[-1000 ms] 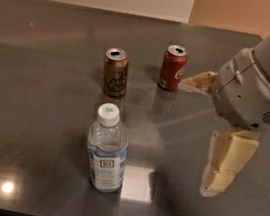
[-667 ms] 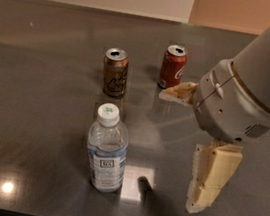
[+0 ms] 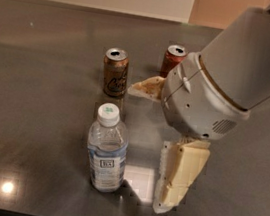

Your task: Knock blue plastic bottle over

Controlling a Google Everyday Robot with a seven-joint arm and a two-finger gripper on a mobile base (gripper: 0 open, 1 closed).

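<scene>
The blue plastic bottle (image 3: pixel 106 151) stands upright on the dark table (image 3: pixel 38 116) near the front edge. It is clear, with a white cap and a pale blue-and-white label. My gripper (image 3: pixel 145 147) is just right of the bottle and is open wide. One cream finger (image 3: pixel 179 175) hangs down about a hand's width right of the bottle. The other finger (image 3: pixel 148 88) points left behind it, toward the cans. Neither finger touches the bottle.
A gold-brown can (image 3: pixel 115 71) stands upright behind the bottle. A red can (image 3: pixel 172 60) stands farther back right, partly hidden by my grey wrist (image 3: pixel 218 92). A bright light reflection (image 3: pixel 139 181) lies on the table between bottle and finger.
My gripper and arm have moved left and forward, closing most of the gap to the bottle. The bottle and both cans have not moved.
</scene>
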